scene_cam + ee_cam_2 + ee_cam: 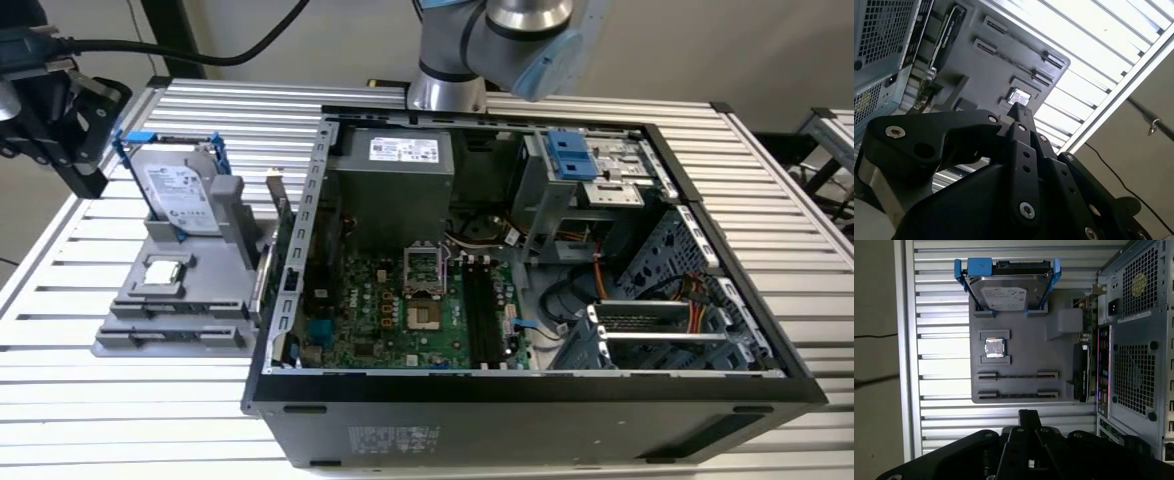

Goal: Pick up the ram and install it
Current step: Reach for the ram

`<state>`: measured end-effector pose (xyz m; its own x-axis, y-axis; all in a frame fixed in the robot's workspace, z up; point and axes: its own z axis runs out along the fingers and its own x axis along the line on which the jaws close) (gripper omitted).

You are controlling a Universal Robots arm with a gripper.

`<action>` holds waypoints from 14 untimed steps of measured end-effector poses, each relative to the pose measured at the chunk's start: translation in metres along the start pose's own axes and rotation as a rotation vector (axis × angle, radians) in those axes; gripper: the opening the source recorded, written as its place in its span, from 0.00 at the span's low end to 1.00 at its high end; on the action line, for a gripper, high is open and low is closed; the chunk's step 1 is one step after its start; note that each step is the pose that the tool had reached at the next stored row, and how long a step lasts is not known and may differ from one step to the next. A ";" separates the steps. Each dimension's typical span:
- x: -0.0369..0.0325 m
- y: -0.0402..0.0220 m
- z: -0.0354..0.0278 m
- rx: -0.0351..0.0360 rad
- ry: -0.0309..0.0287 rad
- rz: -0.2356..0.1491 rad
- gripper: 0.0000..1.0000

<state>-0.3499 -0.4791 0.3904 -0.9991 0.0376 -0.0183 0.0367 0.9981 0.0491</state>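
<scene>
Exterior view puts the grey tray (pixel 134 345) at the frame's left, beside the open case (pixel 534 385). In the first wrist view my gripper (pixel 1029 415) is clenched on nothing; the thin dark strip in the cradle (pixel 1048 375) next to the silver chip (pixel 994 348) I take for the ram (pixel 1018 375), stood on edge so its flat sides can be pinched, though I cannot be sure.

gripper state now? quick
gripper: closed, fingertips pressed together, nothing held between them.
</scene>
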 end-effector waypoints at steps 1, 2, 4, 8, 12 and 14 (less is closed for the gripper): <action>0.0000 0.0000 0.0000 0.0000 0.0000 0.000 0.00; 0.0000 0.0000 0.0000 0.0000 0.0000 0.000 0.00; 0.0000 0.0000 0.0000 0.0000 0.0000 0.000 0.00; 0.0000 0.0000 0.0000 0.0000 0.0000 0.000 0.00; 0.0000 0.0000 0.0000 0.0000 0.0000 -0.001 0.00; 0.0001 0.0000 0.0000 -0.0002 0.0007 -0.014 0.00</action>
<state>-0.3500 -0.4791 0.3904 -0.9995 0.0239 -0.0183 0.0229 0.9985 0.0491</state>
